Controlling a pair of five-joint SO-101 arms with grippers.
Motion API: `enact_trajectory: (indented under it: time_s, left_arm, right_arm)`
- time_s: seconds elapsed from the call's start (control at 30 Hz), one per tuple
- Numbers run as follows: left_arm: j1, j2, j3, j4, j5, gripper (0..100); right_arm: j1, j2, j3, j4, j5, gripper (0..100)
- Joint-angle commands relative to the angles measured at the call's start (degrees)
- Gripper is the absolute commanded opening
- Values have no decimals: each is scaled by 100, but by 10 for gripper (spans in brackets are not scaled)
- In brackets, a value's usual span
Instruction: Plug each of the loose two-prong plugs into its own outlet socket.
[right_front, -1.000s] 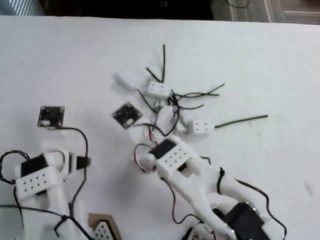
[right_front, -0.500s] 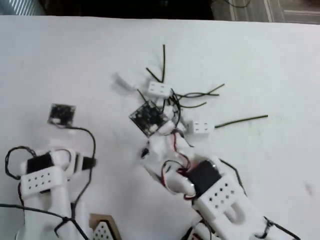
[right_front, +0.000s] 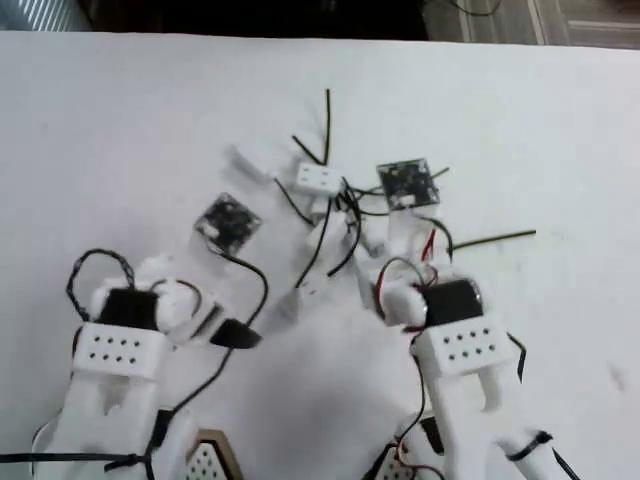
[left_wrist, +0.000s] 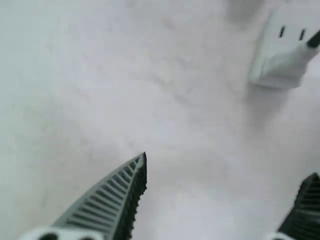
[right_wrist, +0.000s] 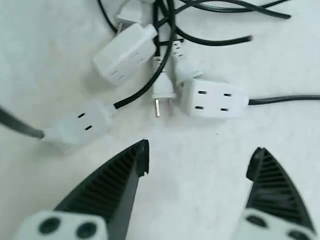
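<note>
Our right gripper (right_wrist: 201, 150) is spread wide and holds nothing. Just ahead of its gap lies the loose plug (right_wrist: 163, 91), nearer the finger on the side of the single socket (right_wrist: 80, 123). The plug's long axis runs almost along the gripper's line of reach, with the two prongs pointing back at the gripper. Its body lies just beside the double socket block (right_wrist: 214, 101), whose slots face up. Black cables (right_wrist: 165, 40) cross behind the plug.

Our left gripper (left_wrist: 227, 167) is also released and empty, over bare table. A two-slot socket (left_wrist: 282, 47) lies ahead of it, off to one finger's side.

In the high view the tangle of blocks and cables sits at the table's (right_front: 540, 120) centre. It lies at about 11 o'clock from the right arm (right_front: 455, 345) and at about 2 o'clock from the left arm (right_front: 115, 345). One more socket block (right_front: 318, 178) lies at the tangle's 12 o'clock edge.

We judge the right arm nearer the plug. The grasp should close across the plug's body, and the prongs would then need turning towards a socket. We can read no print on any block.
</note>
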Motion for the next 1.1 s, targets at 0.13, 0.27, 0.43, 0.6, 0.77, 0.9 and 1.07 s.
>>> enact_trajectory:
  time_s: [0.13, 0.27, 0.43, 0.6, 0.77, 0.9, 1.07]
  left_arm:
    - [1446, 611, -396, -607, 668, 441]
    - [1675, 1956, -888, -1037, 686, 413]
    - [1596, 3591, -1837, -1257, 686, 404]
    - [1648, 4629, -2523, -1284, 993, 404]
    - [1648, 5095, -2787, -1495, 1486, 402]
    - [1657, 5191, -2787, -1503, 1486, 310]
    - [1798, 5200, -2681, -1503, 1486, 210]
  right_arm:
    - [1103, 734, -79, -637, -18, 333]
    - [1314, 796, -88, -681, -44, 333]
    - [1367, 796, -88, -681, -53, 333]
    - [1349, 796, -88, -681, -26, 333]
    - [1341, 804, -88, -673, -18, 332]
    - [1341, 822, -88, -673, -9, 332]
    - [1341, 840, -88, -673, -9, 332]
